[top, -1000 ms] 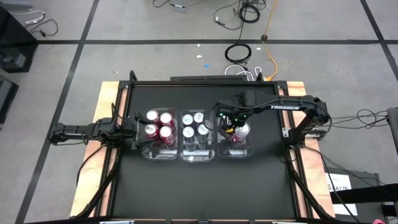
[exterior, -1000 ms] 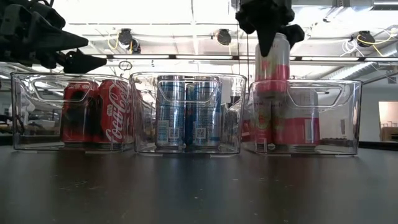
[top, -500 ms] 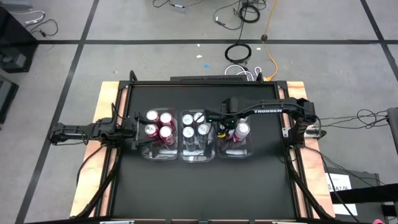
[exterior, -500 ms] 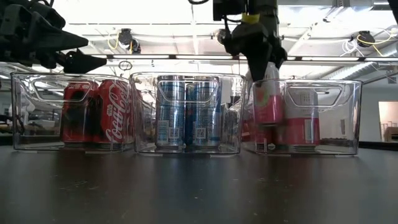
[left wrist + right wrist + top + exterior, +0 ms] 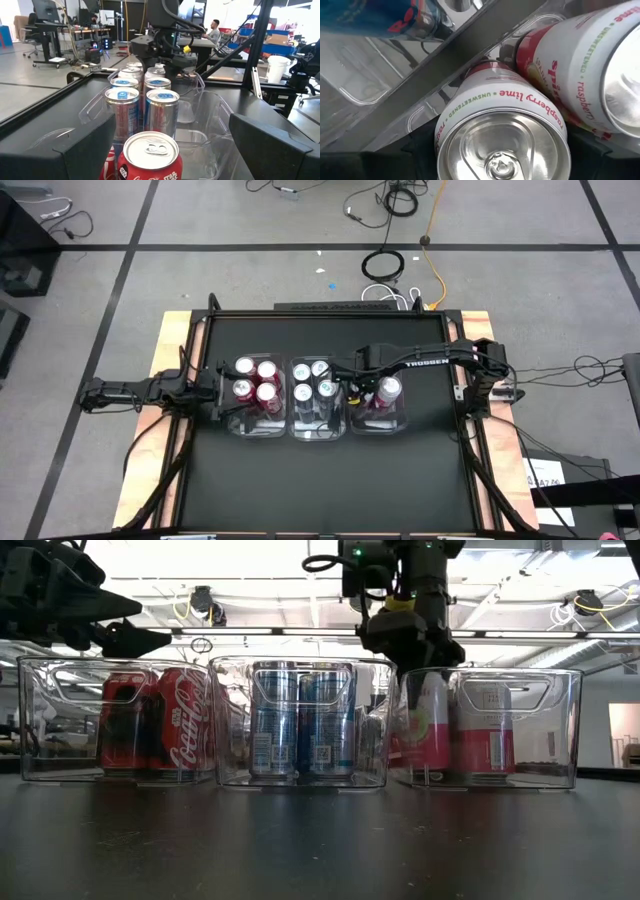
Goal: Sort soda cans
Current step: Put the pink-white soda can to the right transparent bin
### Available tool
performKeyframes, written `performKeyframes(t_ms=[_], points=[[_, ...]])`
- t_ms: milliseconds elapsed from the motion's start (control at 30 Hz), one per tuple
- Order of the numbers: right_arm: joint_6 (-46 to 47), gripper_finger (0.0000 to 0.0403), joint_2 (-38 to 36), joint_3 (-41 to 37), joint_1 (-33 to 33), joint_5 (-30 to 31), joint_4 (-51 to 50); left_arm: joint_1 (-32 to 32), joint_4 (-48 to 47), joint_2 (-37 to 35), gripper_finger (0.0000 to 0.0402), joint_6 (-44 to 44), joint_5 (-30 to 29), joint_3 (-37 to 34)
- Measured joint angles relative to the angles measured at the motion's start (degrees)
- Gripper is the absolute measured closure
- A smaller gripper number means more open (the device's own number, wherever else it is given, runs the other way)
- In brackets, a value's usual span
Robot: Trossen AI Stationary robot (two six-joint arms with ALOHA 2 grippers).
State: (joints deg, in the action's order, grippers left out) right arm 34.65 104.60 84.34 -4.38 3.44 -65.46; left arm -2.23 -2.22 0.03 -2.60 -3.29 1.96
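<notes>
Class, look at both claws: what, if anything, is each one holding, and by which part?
The right claw grips a pink-and-white soda can by its upper sides, lowered into the right clear plastic bin. The left claw is open, holding nothing.

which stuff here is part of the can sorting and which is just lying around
Job:
- red cola cans, left clear plastic bin
- blue cans, middle clear bin
- pink raspberry lime cans, right clear bin
- right gripper gripping one pink can

Lying about:
- coiled cables on the floor
</notes>
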Motion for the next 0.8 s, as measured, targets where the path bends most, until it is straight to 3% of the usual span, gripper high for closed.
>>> performKeyframes(t_ms=[433, 800], points=[[2.9, 0.0117, 0.0, -0.02, -0.04, 2.11, 0.61, 0.0, 0.02, 0.0, 0.0004, -0.01, 0.01, 0.0], [3.68, 0.0051, -0.04, 0.0, 0.74, 1.14, 0.46, 0.01, 0.02, 0.0, 0.0004, -0.01, 0.0, 0.0]])
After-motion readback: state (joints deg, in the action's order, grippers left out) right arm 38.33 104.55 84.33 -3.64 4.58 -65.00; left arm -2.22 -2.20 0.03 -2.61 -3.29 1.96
